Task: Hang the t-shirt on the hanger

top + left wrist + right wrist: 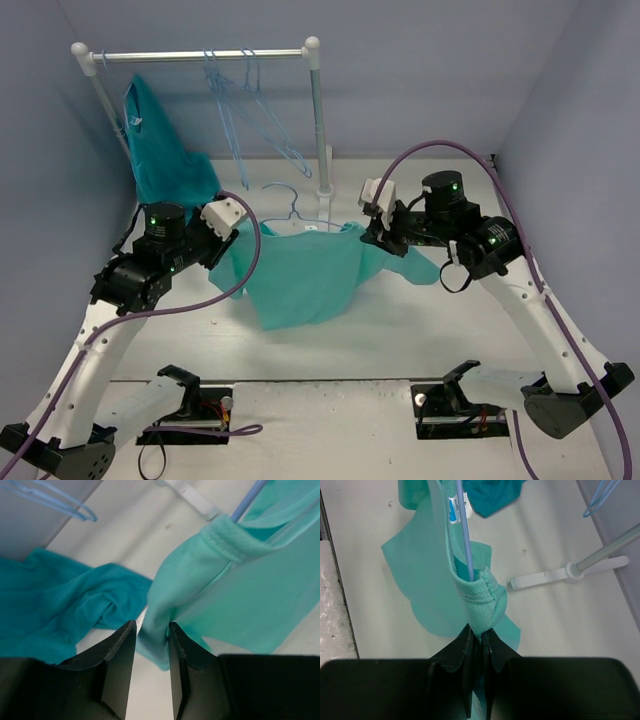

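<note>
Matt knit cloth t-shirt [480, 592], smooth wire hanger [465, 535]

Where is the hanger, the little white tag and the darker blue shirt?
hanger [466, 545]: right wrist view, its thin blue wire.
white tag [454, 510]: right wrist view, the tag's face.
darker turquoise garment [160, 150]: top view, its hanging middle.

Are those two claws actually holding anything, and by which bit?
Both hold the t-shirt. The right gripper pinches its shoulder by the hanger; the left gripper has the opposite sleeve fold between its fingers.
</note>
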Robot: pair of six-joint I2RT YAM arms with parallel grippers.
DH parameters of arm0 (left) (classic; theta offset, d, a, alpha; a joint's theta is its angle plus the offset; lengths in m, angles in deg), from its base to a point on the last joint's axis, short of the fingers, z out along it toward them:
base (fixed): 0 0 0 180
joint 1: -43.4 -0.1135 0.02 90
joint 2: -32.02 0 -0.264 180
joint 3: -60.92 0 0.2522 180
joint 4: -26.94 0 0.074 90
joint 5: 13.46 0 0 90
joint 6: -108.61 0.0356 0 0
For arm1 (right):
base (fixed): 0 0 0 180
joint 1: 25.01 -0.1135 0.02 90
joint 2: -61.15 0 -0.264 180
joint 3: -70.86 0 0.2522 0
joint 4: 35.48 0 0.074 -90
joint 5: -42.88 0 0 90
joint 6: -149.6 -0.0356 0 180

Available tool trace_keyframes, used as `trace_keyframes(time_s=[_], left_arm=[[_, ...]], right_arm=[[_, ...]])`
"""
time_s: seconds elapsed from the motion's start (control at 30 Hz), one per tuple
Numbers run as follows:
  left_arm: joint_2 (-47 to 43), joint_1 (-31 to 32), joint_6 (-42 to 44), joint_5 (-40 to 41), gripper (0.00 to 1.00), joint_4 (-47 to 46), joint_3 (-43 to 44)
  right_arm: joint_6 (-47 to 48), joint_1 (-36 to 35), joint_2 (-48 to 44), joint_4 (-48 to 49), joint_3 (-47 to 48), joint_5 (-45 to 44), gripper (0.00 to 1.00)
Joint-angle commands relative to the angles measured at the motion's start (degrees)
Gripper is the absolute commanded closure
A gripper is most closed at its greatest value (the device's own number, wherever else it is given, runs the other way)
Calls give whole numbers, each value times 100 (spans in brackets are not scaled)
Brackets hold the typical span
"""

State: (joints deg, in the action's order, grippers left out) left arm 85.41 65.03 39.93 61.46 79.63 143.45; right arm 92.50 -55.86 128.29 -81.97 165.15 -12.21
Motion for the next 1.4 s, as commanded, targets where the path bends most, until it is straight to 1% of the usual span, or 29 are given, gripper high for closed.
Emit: trace_keyframes(time_s=[0.0,0.03,0.13,0.2,0.27,0.4,0.47,0.57,0.67,0.8,0.87,0.93,1.0,1.07,1.23,1.37], left_arm=[[-163,-45,165,1329,70,-72,227],[-140,-45,165,1671,70,-75,264],[-24,-45,57,2179,67,-76,467],[63,-45,-82,2481,66,-80,611],[111,-45,-339,2855,63,-80,730],[3,-45,-920,3292,62,-104,1058],[-85,-45,-1209,3512,61,-84,1377],[-323,-45,-1423,3836,56,-89,1765],[-476,-45,-1449,3869,54,-96,2161],[-581,-45,-1340,3553,53,-88,2397],[-611,-45,-1347,3506,53,-69,2468],[-642,-45,-1364,3499,53,-73,2478],[-653,-45,-1383,3496,53,-69,2454],[-667,-45,-1389,3500,53,-69,2390],[-707,-45,-1359,3554,53,-71,2230],[-719,-45,-1409,3524,53,-64,2163]], right_arm=[[-67,82,-40,338,393,-116,100],[-78,88,-8,338,480,-113,100],[-106,97,66,355,715,-113,100],[-134,97,128,355,970,-111,100],[-162,97,205,355,1303,-152,100],[-243,97,301,377,1809,-43,100],[-357,97,364,427,2016,-160,100],[-572,97,423,595,2394,-252,100],[-674,91,453,725,2970,-175,100],[-847,97,745,800,3968,-723,100],[-1010,97,880,856,4266,-965,100],[-1120,97,951,952,4365,-960,100],[-1194,90,916,995,4283,-574,100],[-1226,93,768,993,4014,-386,100],[-1331,90,178,1021,2587,-188,100],[-1423,97,-153,1035,1735,57,100]])
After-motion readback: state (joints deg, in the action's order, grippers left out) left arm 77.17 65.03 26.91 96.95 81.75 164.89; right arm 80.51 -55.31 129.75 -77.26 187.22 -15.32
